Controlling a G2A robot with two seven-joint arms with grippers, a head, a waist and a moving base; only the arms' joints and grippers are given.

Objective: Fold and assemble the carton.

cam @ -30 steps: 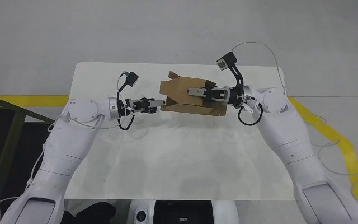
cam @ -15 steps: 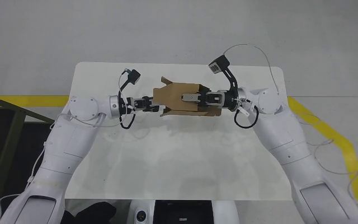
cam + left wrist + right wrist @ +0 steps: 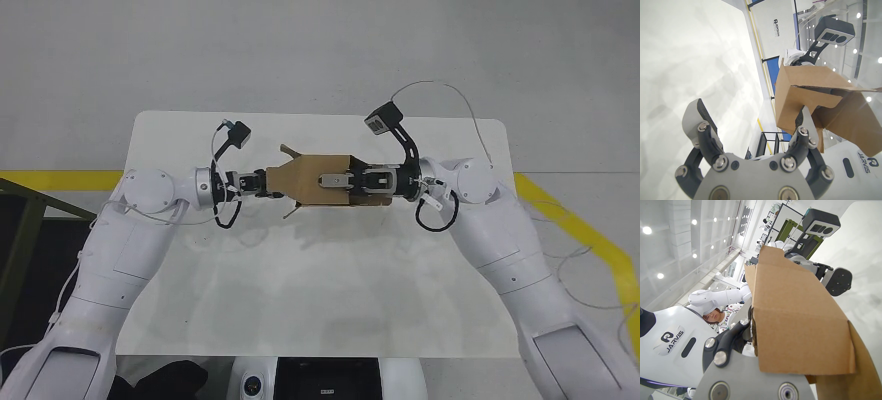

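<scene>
Cardboard carton (image 3: 310, 180) above desk (image 3: 320, 290) | our right claw (image 3: 345, 182) clamps its wall as anchor | our left claw (image 3: 752, 106) spread, one finger (image 3: 808, 121) at its open end, we judge for folding.

The carton (image 3: 315, 180) was matt, rough corrugated cardboard; the table (image 3: 300, 290) was smooth and faintly glossy; the left claw (image 3: 752, 109) had ribbed rubbery pads (image 3: 707, 115).

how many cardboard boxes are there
1. The box is over the table, gripped by the right gripper, the left gripper at its other end.
</scene>
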